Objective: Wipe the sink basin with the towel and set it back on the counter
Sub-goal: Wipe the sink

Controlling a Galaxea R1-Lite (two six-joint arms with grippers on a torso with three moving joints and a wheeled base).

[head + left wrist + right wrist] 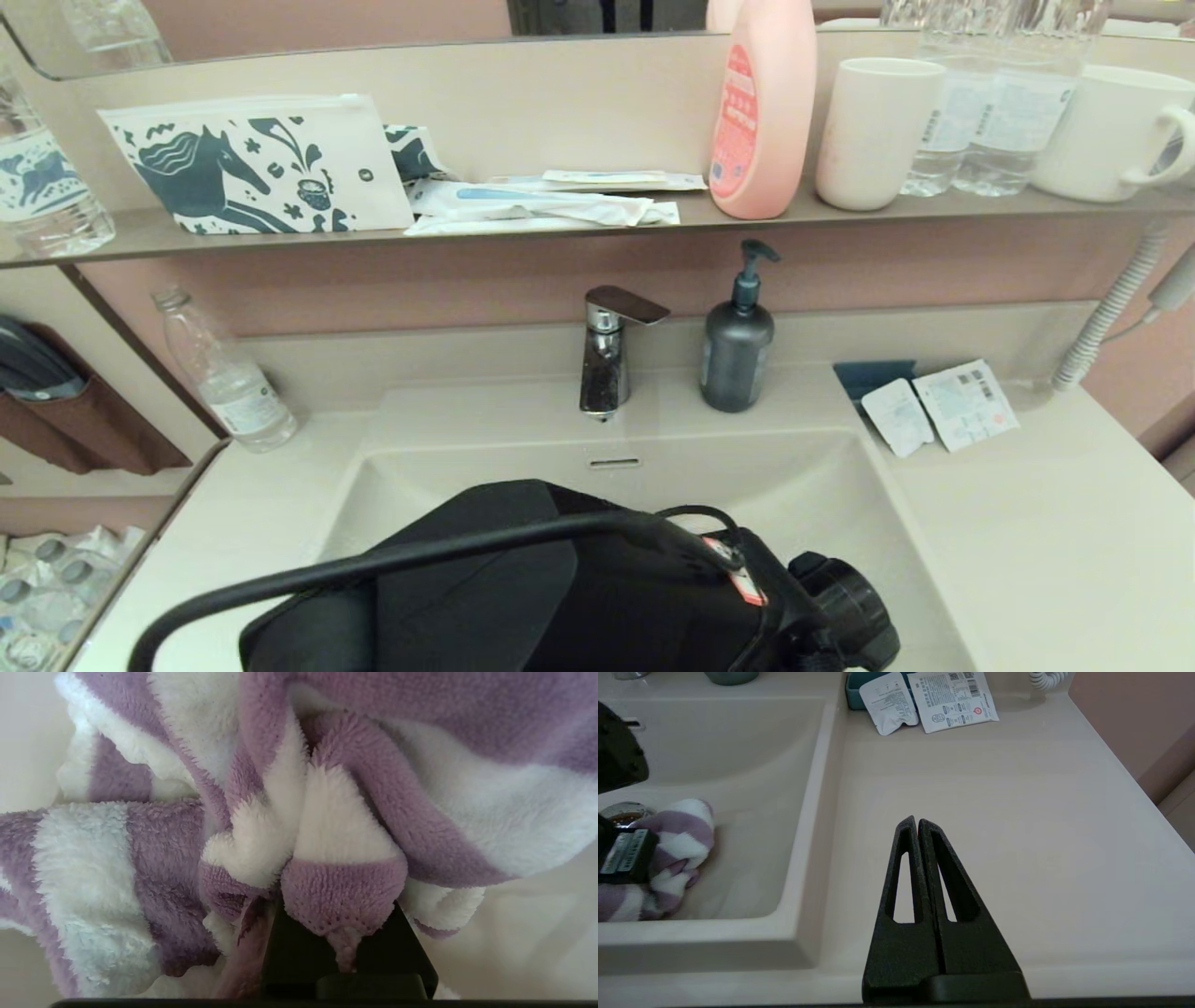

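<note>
While my left arm (579, 597) reached down into the sink basin (803, 485), its left gripper (327, 933) was clamped on a bunched fold of the towel (327, 826), with pile bulging around the black fingers. From the right wrist camera I saw the striped cloth lying on the basin floor, just beside the chrome drain plug (623, 812). My right gripper (917, 823) hovered over the counter (1041, 835) to the right of the bowl, fingers pressed together and holding nothing.
</note>
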